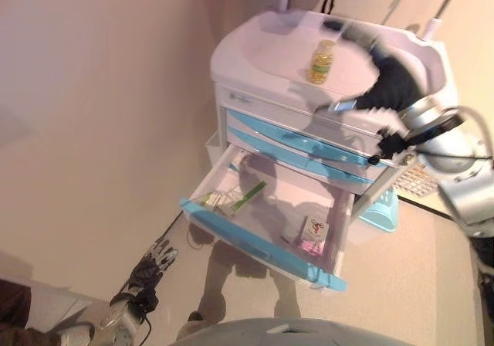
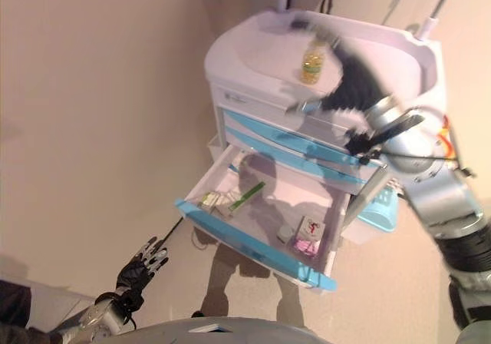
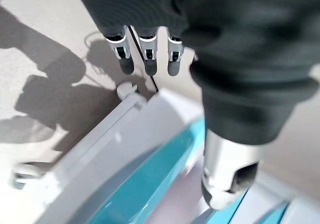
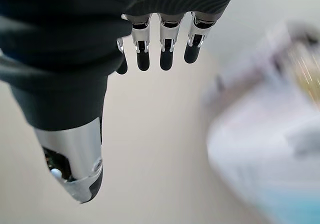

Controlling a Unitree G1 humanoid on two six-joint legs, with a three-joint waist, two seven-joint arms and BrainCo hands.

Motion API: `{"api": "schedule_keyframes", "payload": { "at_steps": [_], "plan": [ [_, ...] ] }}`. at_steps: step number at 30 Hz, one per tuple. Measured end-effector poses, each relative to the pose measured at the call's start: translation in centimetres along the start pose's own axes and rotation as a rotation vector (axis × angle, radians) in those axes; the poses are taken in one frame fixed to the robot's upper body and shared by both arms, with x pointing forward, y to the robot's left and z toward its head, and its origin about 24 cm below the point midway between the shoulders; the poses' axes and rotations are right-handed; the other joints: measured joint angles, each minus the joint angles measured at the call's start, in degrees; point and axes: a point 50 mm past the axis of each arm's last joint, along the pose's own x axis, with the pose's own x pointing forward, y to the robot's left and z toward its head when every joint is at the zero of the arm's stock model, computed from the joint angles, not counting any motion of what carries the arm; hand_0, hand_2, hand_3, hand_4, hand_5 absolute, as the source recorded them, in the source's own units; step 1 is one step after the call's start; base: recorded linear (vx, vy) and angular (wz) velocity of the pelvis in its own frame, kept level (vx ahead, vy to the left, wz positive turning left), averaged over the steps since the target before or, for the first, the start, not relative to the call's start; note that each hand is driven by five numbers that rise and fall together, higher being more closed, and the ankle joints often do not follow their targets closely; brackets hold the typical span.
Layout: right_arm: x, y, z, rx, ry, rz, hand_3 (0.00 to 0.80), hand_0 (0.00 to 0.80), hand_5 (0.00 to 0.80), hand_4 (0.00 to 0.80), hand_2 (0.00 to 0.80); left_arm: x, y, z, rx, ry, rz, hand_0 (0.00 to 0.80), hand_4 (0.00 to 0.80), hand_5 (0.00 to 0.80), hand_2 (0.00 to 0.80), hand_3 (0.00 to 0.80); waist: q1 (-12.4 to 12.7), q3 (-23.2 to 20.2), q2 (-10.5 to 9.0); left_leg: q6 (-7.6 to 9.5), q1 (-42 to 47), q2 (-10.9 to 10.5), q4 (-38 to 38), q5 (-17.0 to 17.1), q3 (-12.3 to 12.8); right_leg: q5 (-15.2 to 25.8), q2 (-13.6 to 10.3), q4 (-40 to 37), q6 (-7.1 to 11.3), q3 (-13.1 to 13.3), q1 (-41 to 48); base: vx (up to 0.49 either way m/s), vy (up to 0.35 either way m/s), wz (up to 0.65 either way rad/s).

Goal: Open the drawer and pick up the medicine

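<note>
A white cart [image 1: 270, 45] has blue-fronted drawers, and its lowest drawer [image 1: 255, 242] is pulled out. In the drawer lie a green and white box [image 1: 218, 201], a green strip [image 1: 248, 195] and a pink and white box [image 1: 313, 234]. A bottle of yellow pills [image 1: 322, 61] stands on the cart's top. My right hand [image 1: 390, 79] is over the cart top just right of the bottle, fingers [image 4: 165, 44] straight and empty. My left hand [image 1: 150, 267] hangs low by the floor, left of the drawer front [image 3: 150, 179], open and empty.
A light blue basket [image 1: 382, 211] hangs on the cart's right side. A person's dark trouser leg [image 1: 15, 307] shows at the lower left. A beige wall stands to the left of the cart.
</note>
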Motion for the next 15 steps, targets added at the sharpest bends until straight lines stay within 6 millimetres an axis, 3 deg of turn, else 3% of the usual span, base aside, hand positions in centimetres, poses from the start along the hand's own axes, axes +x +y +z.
{"api": "schedule_keyframes", "payload": {
  "at_steps": [7,15],
  "plan": [
    [-1.5,7.2,-0.9,0.576,-0.064,0.448,0.000,0.000,0.000,0.000,0.000,0.0,-0.1,0.1,0.553,0.151,-0.163,0.000,0.000,0.000,0.000,0.000,-2.73,0.49,1.48,-0.31,0.33,1.10,0.01,0.16,3.49,1.18,1.04,-0.03,-0.25,2.66,-2.19,-0.046,0.010,-0.25],
    [-2.0,11.6,0.0,0.839,-0.149,0.724,0.000,0.000,0.000,0.000,0.000,1.9,-3.4,-0.4,1.212,0.204,-0.424,0.000,0.000,0.000,0.000,0.000,-6.54,2.27,4.33,-0.62,0.55,1.67,0.01,0.35,6.77,3.48,1.26,-1.17,-0.30,3.77,-4.13,-0.024,0.004,-0.24]
  ]
}}
